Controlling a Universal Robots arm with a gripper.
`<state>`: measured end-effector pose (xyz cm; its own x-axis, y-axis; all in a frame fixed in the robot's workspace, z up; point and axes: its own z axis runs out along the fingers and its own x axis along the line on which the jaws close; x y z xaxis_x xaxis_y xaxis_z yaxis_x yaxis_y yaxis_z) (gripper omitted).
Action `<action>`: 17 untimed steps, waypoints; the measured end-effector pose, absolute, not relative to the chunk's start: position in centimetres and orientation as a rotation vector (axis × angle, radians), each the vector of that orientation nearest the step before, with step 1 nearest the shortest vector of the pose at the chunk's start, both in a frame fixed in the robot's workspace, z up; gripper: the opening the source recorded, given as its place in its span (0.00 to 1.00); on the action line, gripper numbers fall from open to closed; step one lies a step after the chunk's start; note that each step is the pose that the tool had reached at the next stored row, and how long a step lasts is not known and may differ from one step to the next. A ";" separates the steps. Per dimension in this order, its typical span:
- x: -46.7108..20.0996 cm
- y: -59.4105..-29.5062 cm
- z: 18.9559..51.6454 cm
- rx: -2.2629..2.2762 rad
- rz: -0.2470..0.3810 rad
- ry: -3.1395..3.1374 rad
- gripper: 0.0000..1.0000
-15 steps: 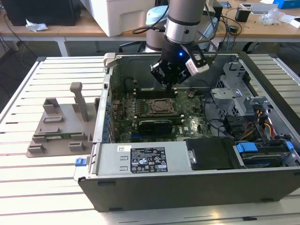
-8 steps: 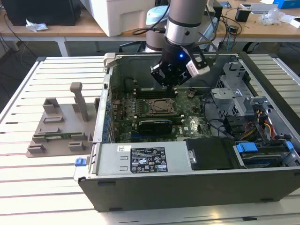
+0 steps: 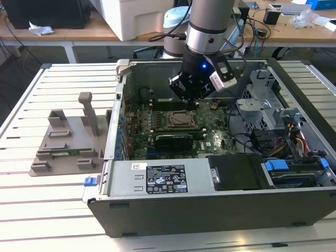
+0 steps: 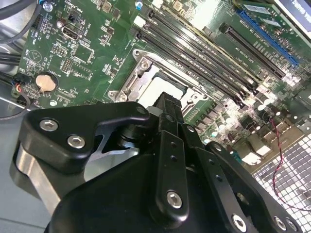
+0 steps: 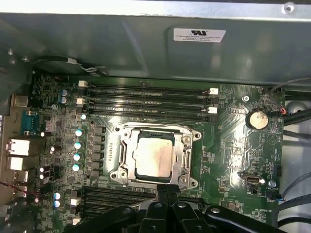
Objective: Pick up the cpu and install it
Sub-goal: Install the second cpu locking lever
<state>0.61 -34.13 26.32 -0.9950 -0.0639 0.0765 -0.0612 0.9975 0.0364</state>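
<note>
the cpu sits flat in its socket in the middle of the green motherboard, inside the open computer case on the slatted table. the gripper hangs just above the board at the edge of the socket, and its two black fingers are pressed together with nothing between them. in the exterior view, the arm reaches down into the case, and a grey plastic holder block stands on the table on the exterior view's left, right beside the case.
</note>
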 end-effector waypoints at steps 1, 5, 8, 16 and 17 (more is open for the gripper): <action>0.6 -34.1 26.3 0.096 -0.052 -3.068 0.11; 0.6 -34.1 26.3 0.099 -0.050 -3.112 0.11; 0.6 -34.1 26.2 0.102 -0.049 -3.159 0.11; 0.3 -34.2 26.2 0.102 -0.049 -3.162 0.11; 0.2 -34.4 26.1 0.102 -0.051 -3.162 0.11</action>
